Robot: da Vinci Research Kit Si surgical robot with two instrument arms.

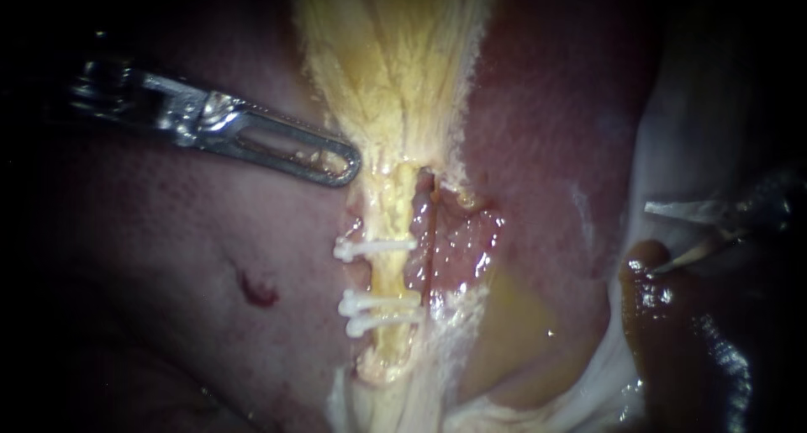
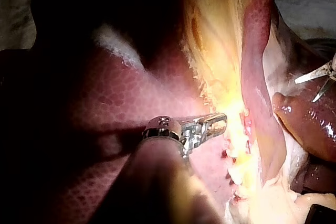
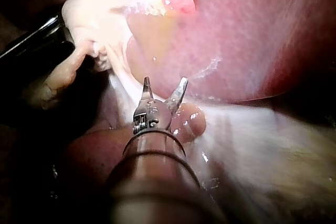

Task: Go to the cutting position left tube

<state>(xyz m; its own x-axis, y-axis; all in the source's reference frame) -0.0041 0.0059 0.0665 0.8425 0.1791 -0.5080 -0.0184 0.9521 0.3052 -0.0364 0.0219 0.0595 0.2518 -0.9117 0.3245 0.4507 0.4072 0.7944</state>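
The right instrument (image 1: pixel 651 239) has its end effector open, jaws parted on nothing, just beside a dark brown fold of tissue (image 1: pixel 664 311). It is well apart from the left tube (image 1: pixel 392 273), a yellow strand crossed by three white clips (image 1: pixel 378 303). The left instrument (image 1: pixel 343 166) rests its tip at the yellow strand's edge.

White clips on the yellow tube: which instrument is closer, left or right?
Left. The left instrument sits just up and left of the clips, beside the yellow tube. The right instrument is far off at the endoscope view's right edge, jaws open.
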